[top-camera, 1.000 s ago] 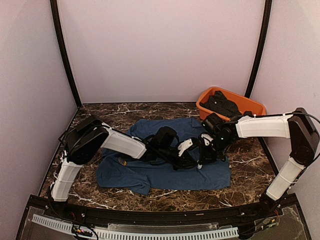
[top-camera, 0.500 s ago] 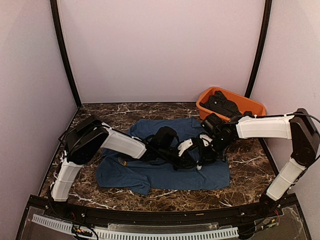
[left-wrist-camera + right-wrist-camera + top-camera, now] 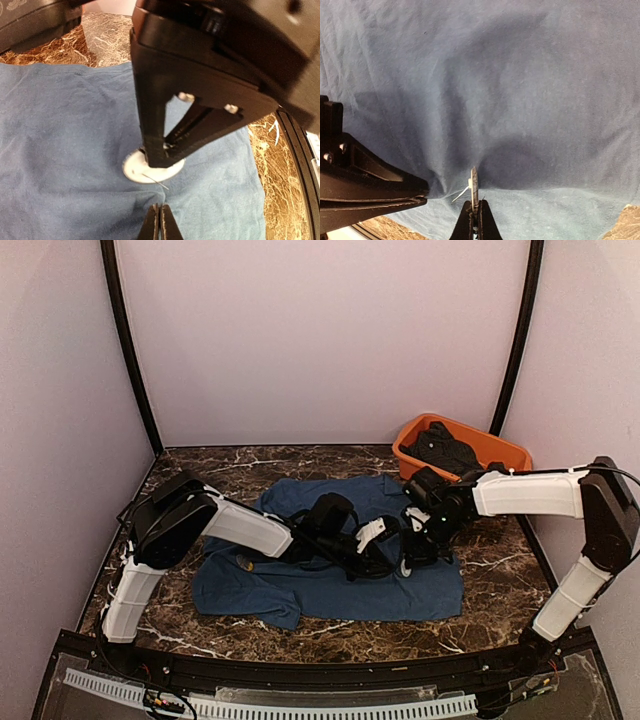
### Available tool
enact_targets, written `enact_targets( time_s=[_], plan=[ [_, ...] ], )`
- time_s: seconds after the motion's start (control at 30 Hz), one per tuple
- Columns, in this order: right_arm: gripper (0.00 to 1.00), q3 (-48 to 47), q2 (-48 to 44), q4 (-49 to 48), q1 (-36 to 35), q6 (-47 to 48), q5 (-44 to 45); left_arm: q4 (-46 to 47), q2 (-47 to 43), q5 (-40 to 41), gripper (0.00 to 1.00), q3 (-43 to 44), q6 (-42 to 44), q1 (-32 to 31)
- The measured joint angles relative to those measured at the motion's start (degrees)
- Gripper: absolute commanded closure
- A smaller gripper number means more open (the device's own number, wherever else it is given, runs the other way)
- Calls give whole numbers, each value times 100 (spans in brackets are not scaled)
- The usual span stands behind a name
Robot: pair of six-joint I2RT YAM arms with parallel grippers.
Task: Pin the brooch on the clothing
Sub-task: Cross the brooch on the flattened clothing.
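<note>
Table [image 3: 200, 465] holds 1 navy shirt [image 3: 300, 590], 1 white brooch [image 3: 134, 169], 1 orange tub [image 3: 503, 449]

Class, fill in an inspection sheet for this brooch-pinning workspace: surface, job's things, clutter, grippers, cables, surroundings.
Surface: dark veined marble table.
Job's things: navy T-shirt spread on the table; white round brooch against it, pin showing.
Clutter: orange tub at back right, dark garments inside.
Grippers: right gripper shut on the brooch; left gripper shut, close beside it.
Cables: black cables loop around the left wrist.
Surroundings: pale walls, black corner poles.
</note>
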State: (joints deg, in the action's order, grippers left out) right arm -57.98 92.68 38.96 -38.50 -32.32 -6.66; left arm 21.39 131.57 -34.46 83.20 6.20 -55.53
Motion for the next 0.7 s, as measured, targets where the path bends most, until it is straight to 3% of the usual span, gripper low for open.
enact_targets(
  time_s=[0.7],
  plan=[
    [100,-208,142,22,-17,-98,48,0,0,-90,99,0,-4,0]
  ],
)
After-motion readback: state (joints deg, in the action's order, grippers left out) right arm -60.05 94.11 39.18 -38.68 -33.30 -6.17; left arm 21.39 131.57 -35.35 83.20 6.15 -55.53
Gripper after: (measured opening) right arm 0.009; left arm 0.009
